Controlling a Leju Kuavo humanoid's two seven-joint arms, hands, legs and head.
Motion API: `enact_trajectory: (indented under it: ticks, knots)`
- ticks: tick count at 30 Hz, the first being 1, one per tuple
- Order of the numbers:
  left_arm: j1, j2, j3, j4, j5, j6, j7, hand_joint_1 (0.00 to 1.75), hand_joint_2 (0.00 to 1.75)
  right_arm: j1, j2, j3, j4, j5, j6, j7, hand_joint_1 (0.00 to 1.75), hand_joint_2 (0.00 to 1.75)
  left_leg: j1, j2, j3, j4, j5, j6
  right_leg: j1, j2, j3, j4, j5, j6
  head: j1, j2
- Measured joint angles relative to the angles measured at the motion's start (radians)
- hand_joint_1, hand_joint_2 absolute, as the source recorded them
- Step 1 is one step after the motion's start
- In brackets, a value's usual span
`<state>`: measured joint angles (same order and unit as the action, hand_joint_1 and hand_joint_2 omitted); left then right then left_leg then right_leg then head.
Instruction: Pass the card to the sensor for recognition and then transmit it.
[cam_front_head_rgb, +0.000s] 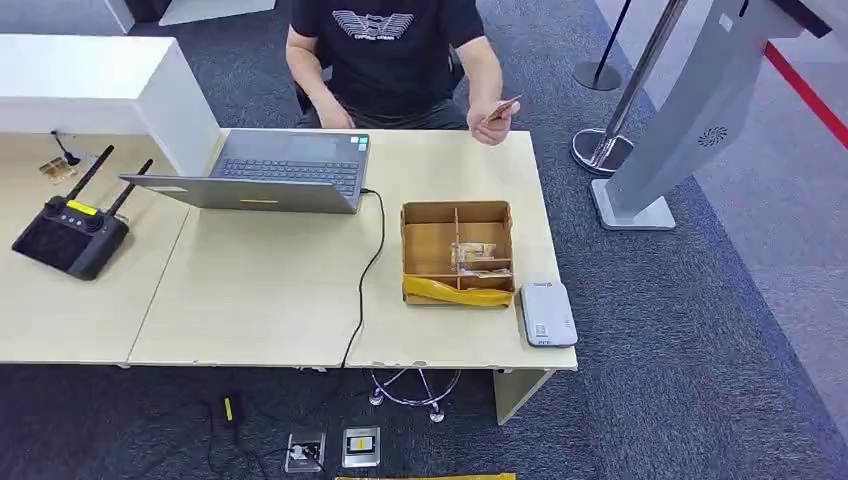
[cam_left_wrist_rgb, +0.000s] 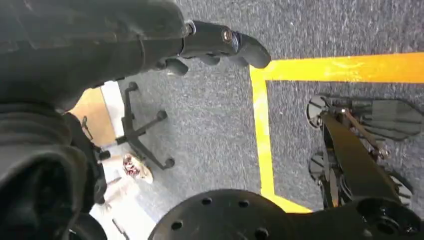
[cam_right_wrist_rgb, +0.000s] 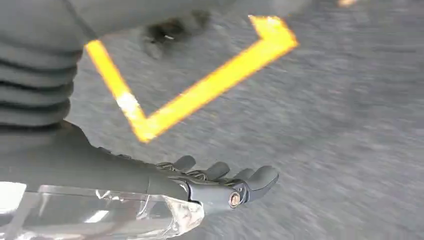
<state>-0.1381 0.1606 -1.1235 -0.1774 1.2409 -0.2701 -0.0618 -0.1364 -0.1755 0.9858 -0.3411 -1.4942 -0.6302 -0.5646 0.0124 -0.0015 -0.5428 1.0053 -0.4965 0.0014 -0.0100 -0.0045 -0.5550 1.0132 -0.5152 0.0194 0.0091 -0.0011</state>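
Observation:
A person seated at the far side of the table holds a small tan card (cam_front_head_rgb: 504, 106) in one hand, above the table's far right corner. More cards (cam_front_head_rgb: 478, 257) lie in a compartment of a divided cardboard box (cam_front_head_rgb: 432, 243). The grey-white sensor (cam_front_head_rgb: 547, 314) lies flat at the table's near right corner, beside the box. My left hand (cam_left_wrist_rgb: 215, 45) hangs over grey carpet, fingers stretched out and holding nothing. My right hand (cam_right_wrist_rgb: 225, 181) also hangs over the carpet, fingers extended and empty; its picture is motion-blurred.
An open laptop (cam_front_head_rgb: 280, 172) sits mid-table, its black cable (cam_front_head_rgb: 370, 270) running off the near edge. A black controller with antennas (cam_front_head_rgb: 72, 232) lies at the left. A grey kiosk (cam_front_head_rgb: 690, 110) and a stanchion (cam_front_head_rgb: 605, 145) stand right of the table. Yellow floor tape (cam_left_wrist_rgb: 262, 130) marks the carpet.

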Motion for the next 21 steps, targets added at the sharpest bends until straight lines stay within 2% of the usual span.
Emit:
enact_trajectory:
  ticks: [2,6,8,11,13,18,21]
  knots:
    - [0.0,-0.001,0.003,0.0,0.011,0.0,0.0,0.0,0.0,-0.009,0.018,0.0,0.018,0.0,0.0,-0.006,0.0,1.75,0.0,0.0,0.0,0.0,0.0,0.0,0.0,0.0,0.0,0.0,0.0,0.0,0.0,0.0]
    - [0.001,-0.018,0.018,0.0,0.019,0.001,0.0,0.0,0.0,-0.046,0.1,-0.019,0.112,0.002,0.0,-0.088,0.0,1.75,0.001,0.001,0.001,0.0,0.0,0.0,0.001,0.002,-0.001,0.0,0.0,0.0,-0.001,0.0]
    - [0.004,-0.023,0.024,-0.001,0.018,0.001,0.0,0.0,0.0,-0.058,0.119,-0.024,0.148,0.007,0.0,-0.116,0.0,1.75,0.0,0.0,0.0,0.0,0.0,0.0,0.0,0.0,0.0,0.0,0.0,0.0,-0.001,0.0]
    - [0.008,-0.028,0.025,-0.002,0.011,0.001,0.0,0.0,0.0,-0.082,0.114,-0.033,0.193,0.01,0.0,-0.126,0.0,1.75,0.0,0.001,0.0,0.0,0.0,0.0,0.0,0.001,0.0,0.0,0.0,0.0,0.0,0.0]
    - [0.009,-0.021,0.025,-0.002,-0.014,0.001,0.0,0.0,0.0,-0.095,0.06,-0.057,0.226,0.005,0.0,-0.098,0.0,1.75,-0.003,0.002,0.001,0.0,0.0,0.0,-0.003,0.002,0.0,0.0,0.001,0.001,-0.001,0.0]
    - [0.016,0.009,0.024,-0.003,-0.04,0.006,0.0,0.0,0.0,-0.104,-0.163,-0.099,0.267,0.007,0.015,0.023,0.0,1.75,-0.007,0.0,0.0,0.001,0.0,0.005,-0.007,-0.001,0.0,-0.001,0.002,0.004,0.001,0.0]
    - [0.016,0.023,0.024,-0.003,-0.049,0.011,-0.007,0.0,0.0,-0.058,-0.302,-0.121,0.228,0.007,0.002,0.073,0.0,1.75,-0.011,-0.001,0.0,0.001,-0.001,0.007,-0.01,-0.003,0.001,-0.002,0.001,0.007,0.002,0.0]
